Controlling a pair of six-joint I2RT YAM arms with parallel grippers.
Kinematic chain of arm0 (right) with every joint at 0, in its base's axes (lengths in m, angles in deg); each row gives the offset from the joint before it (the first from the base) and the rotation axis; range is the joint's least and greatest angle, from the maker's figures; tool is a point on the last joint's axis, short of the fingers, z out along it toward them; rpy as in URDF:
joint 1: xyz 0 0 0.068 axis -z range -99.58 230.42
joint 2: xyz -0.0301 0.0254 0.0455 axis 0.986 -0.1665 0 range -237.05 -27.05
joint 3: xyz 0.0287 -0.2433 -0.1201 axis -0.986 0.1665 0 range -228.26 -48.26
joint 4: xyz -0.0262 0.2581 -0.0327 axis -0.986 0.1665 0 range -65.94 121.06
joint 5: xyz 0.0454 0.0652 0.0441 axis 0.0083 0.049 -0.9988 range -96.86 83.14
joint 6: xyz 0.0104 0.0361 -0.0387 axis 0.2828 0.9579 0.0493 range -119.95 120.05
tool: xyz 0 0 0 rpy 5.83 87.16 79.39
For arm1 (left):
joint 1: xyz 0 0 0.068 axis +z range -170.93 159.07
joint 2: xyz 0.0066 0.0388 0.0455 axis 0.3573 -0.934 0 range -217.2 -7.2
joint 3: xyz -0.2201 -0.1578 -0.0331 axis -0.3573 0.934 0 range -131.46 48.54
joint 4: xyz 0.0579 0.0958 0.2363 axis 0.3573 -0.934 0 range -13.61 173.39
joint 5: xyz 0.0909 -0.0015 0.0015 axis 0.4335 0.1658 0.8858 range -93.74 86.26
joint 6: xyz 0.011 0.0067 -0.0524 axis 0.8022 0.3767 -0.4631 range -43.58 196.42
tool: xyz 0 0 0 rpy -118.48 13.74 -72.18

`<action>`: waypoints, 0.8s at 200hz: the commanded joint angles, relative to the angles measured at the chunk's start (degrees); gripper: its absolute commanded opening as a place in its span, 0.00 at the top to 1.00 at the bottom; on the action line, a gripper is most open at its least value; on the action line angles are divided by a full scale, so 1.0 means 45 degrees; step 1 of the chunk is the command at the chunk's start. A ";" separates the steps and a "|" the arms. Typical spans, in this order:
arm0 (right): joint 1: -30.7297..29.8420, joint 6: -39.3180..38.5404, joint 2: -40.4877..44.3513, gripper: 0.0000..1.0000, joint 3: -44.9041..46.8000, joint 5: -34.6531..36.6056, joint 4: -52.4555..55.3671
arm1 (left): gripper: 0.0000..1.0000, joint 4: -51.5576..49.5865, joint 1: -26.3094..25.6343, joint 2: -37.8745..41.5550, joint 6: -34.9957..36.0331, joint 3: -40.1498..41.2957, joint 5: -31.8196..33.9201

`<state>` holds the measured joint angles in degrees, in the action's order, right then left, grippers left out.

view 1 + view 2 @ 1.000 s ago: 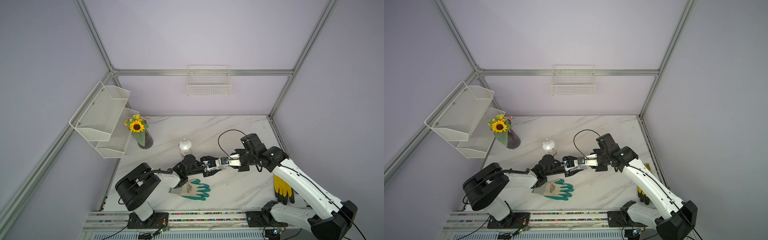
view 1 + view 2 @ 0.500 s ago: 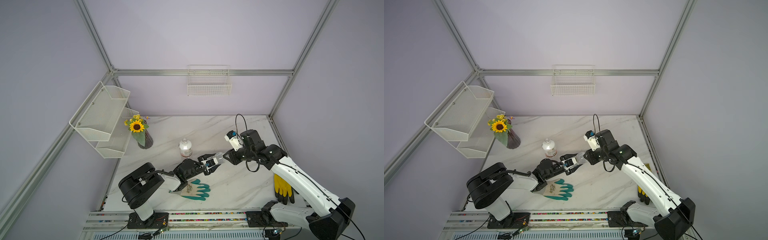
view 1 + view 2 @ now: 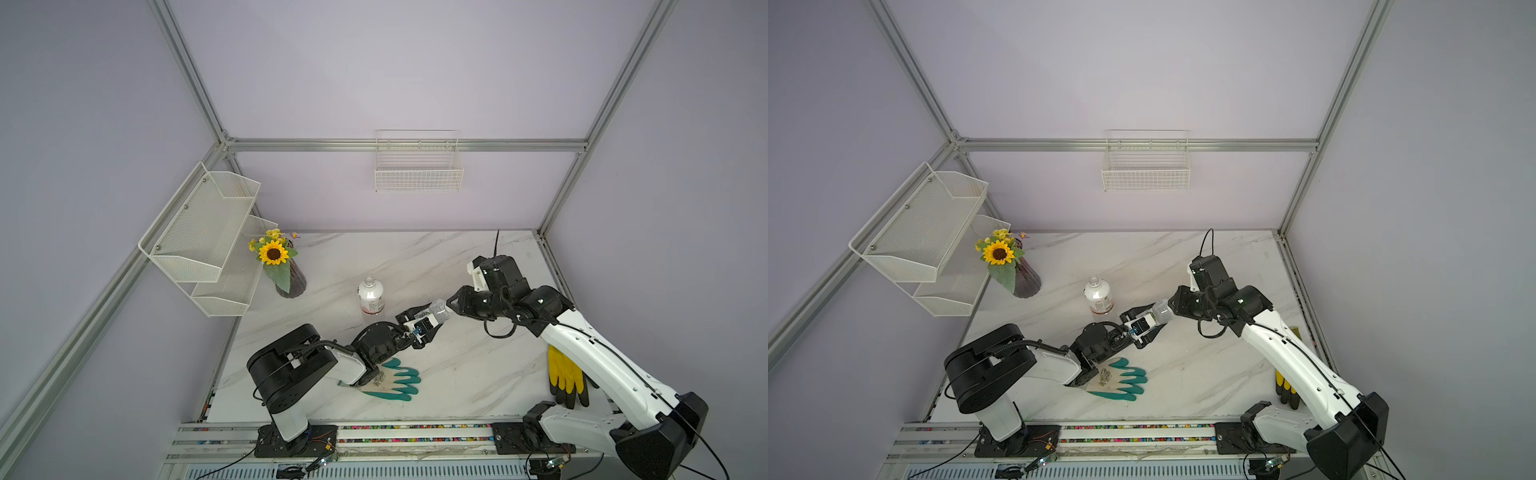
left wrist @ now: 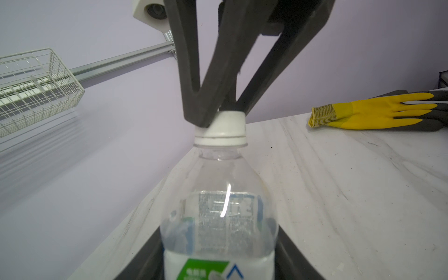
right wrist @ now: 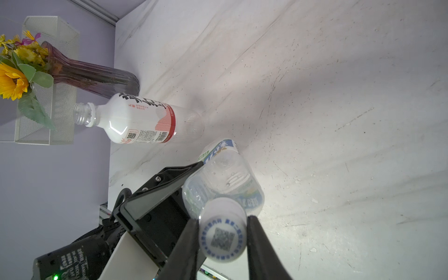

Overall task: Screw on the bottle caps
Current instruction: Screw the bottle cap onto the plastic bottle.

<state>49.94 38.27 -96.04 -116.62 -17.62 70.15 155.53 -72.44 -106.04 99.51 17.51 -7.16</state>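
The left gripper (image 3: 420,319) is clamped on the clear bottle (image 4: 218,194). The right gripper (image 5: 223,221) pinches the white cap (image 4: 221,131) on its neck. Next, I think, twist it tight. 1 white bottle (image 5: 140,121) stands open nearby.

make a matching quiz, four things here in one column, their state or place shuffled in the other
1 clear plastic bottle with blue-and-white label
2 white-wrapped plastic bottle with red band
3 small round white plastic cap
4 teal-fingered fabric glove

a pinched by the right gripper
b lying flat on the marble table
c standing upright, uncapped
d held in the left gripper

Pairs: 1-d, 2-c, 3-a, 4-b
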 commanded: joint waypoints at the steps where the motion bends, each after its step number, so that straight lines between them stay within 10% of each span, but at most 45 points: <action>1: 0.0053 -0.0603 0.0250 0.69 -0.0474 -0.0409 -0.1518 | 0.42 0.1440 -0.0272 0.0025 -0.0130 -0.0313 0.0085; 89: 0.0050 -0.9002 0.4397 0.30 0.2755 -0.0836 -0.5238 | 0.41 0.1648 0.1094 -0.0134 -0.3803 -0.0332 -0.2285; 160: 0.0054 -0.7258 0.3930 0.30 0.5396 -0.1402 -0.9793 | 0.40 0.1738 0.1247 0.0084 -0.5221 -0.0566 -0.2741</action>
<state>50.16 2.62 -77.77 -96.25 -22.80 38.85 159.00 -66.95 -107.60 79.99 16.75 -18.18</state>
